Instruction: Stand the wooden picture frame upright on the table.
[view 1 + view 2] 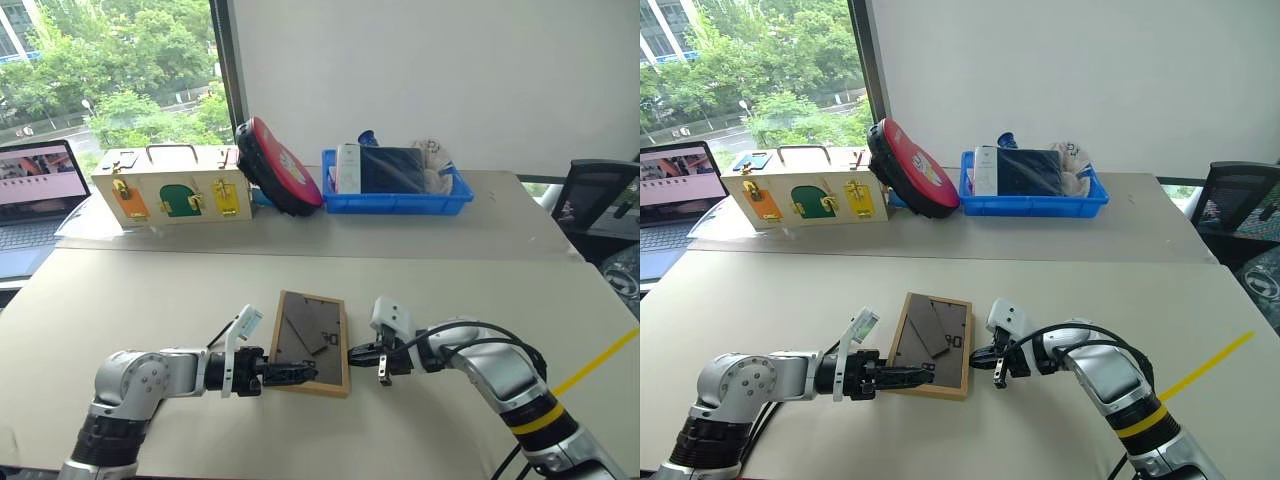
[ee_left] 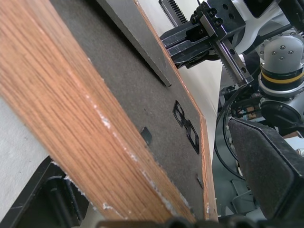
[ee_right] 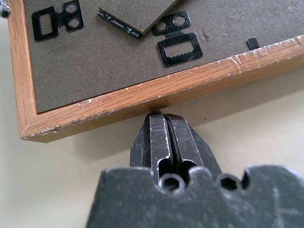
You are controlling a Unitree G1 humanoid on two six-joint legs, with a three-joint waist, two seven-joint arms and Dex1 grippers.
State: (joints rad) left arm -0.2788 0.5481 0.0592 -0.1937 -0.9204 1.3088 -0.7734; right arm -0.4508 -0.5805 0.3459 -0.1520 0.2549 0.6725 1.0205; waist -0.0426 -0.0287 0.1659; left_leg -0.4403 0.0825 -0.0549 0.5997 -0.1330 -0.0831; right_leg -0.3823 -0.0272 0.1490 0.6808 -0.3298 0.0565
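Picture frame [image 1: 312,342] lies back-up on the counter [image 1: 180,300], left tool [image 1: 290,372] over its near-left corner, right tool [image 1: 356,352] touching its right edge.

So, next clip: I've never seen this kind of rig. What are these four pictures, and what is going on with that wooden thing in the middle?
Two pictures look down from a humanoid robot's head; the other two come from cameras on its wrists. On the large beige table a small light-wood picture frame lies face down, its dark back panel and fold-out leg upward. The left gripper has one black finger over the frame's near-left edge and one under it, not yet clamped. The right gripper is shut, its tip pressed against the frame's right edge. Farther back stand a cream box with coloured doors, a red-and-black disc, a blue tray and a laptop.
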